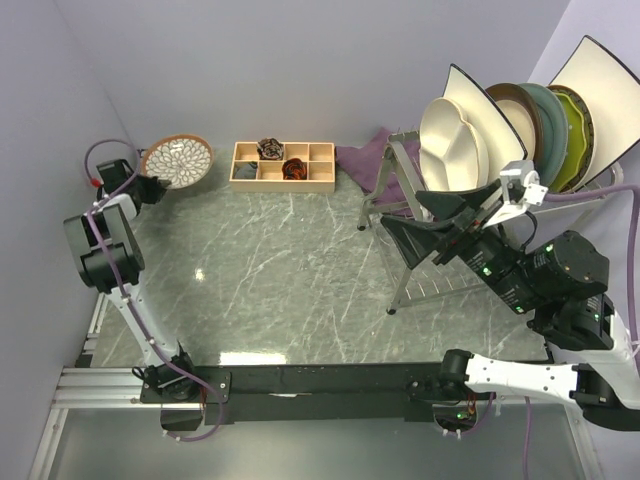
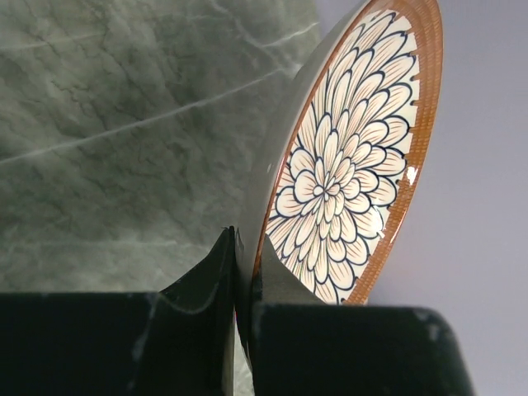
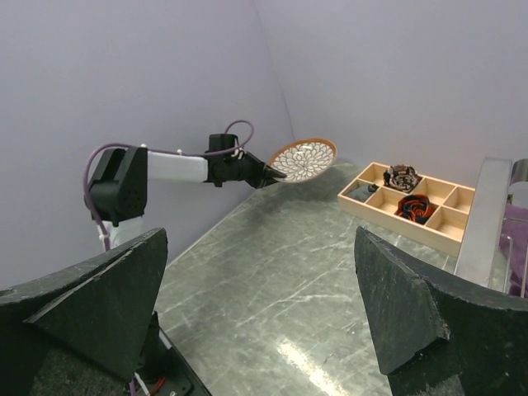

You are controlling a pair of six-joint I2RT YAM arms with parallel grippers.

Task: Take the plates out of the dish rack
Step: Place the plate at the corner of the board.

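Your left tool (image 1: pixel 157 187) was pinching the near rim of the petal plate (image 1: pixel 177 160), its fingers pressed together on it. The plate stuck out beyond the tips, tilted and raised off the surface (image 1: pixel 280 270). Your right tool (image 1: pixel 432 225) was spread wide with nothing between its fingers, sitting just in front of the rack (image 1: pixel 393 165). Straight beyond it, the divided plate (image 1: pixel 455 140) stood upright in the rack, with the other plates (image 1: pixel 545 120) lined up behind that. The tray (image 1: pixel 283 165) lay well off to that tool's left.
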